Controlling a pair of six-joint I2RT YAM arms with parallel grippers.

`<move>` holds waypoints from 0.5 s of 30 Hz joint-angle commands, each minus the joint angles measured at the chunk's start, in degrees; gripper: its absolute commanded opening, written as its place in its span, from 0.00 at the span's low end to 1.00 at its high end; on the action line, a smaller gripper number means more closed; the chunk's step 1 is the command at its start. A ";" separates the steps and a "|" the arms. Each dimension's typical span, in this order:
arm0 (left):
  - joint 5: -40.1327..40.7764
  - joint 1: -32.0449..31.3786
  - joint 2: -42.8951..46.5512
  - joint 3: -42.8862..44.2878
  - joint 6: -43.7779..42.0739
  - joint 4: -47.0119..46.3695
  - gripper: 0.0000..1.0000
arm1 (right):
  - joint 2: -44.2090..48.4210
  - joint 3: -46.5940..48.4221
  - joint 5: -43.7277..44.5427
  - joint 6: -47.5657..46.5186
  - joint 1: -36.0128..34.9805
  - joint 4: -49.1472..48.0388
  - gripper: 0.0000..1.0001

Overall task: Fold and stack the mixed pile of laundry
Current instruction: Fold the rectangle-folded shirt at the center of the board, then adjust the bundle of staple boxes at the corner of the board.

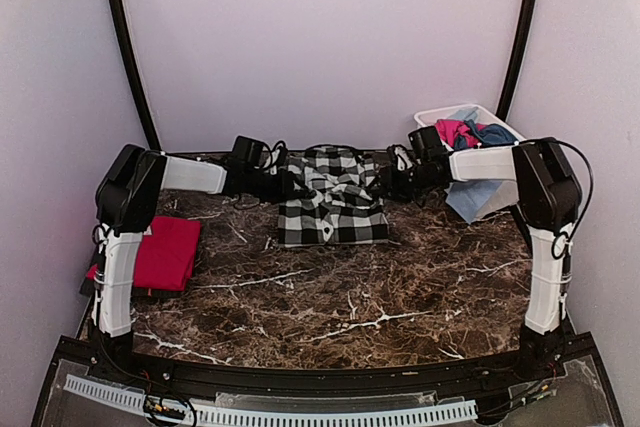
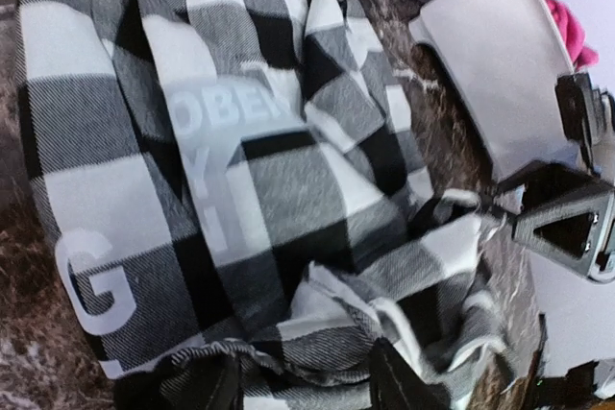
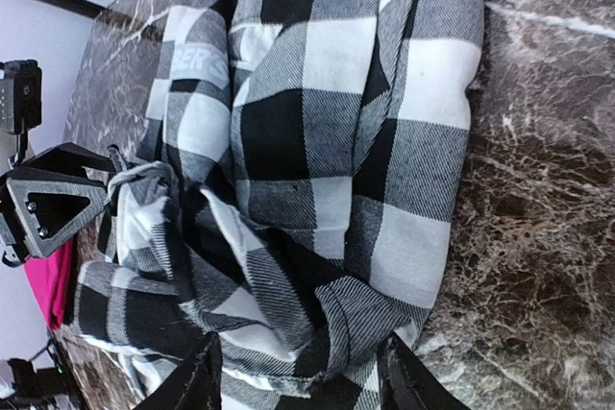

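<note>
The black-and-white checked garment (image 1: pixel 332 197) with white lettering lies partly folded and rumpled at the back middle of the marble table (image 1: pixel 350 297). My left gripper (image 1: pixel 305 190) is at its left edge and my right gripper (image 1: pixel 378 187) at its right edge. In the left wrist view the checked garment (image 2: pixel 240 170) bunches between the spread fingers of the left gripper (image 2: pixel 303 372). In the right wrist view the checked garment (image 3: pixel 317 141) has a hem lying between the spread fingers of the right gripper (image 3: pixel 298 372). Both stand open, with cloth between the jaws but not pinched. A folded red tee (image 1: pixel 165 252) lies at the left.
A white tub (image 1: pixel 440 112) stands at the back right with pink (image 1: pixel 452 130) and blue (image 1: pixel 490 132) pieces in it. A light blue cloth (image 1: pixel 475 197) hangs over its front. Bare marble stretches in front of the checked garment.
</note>
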State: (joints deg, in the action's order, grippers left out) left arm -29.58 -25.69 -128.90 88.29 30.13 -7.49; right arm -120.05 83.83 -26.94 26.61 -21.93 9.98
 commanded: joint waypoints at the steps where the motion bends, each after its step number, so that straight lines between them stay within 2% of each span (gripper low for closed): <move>1: -0.08 2.30 4.07 7.81 -2.41 5.27 0.51 | 7.88 3.73 1.54 -2.59 0.53 2.02 0.61; 4: 1.77 2.93 5.55 11.67 -4.02 8.46 0.63 | 11.64 3.50 3.65 -4.37 0.58 4.53 0.74; 5: 1.97 3.15 6.00 13.08 -4.37 10.52 0.67 | 12.77 3.41 4.07 -5.15 0.64 5.52 0.75; 7: 2.62 3.34 6.80 13.94 -5.41 13.16 0.71 | 15.08 2.18 3.65 -6.26 0.65 6.40 0.76; 11: 2.22 3.37 11.34 7.01 -4.90 10.84 0.71 | 19.02 -4.54 -3.64 -6.41 -1.12 3.50 0.62; 15: -0.36 3.30 15.82 -1.21 -3.25 6.07 0.70 | 18.54 -8.56 -4.60 -6.58 -5.98 3.12 0.43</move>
State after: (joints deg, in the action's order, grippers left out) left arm -27.66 -22.09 -118.43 93.80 26.17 0.73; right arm -99.96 79.79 -28.40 20.73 -23.16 13.06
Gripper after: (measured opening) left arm 0.703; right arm 0.502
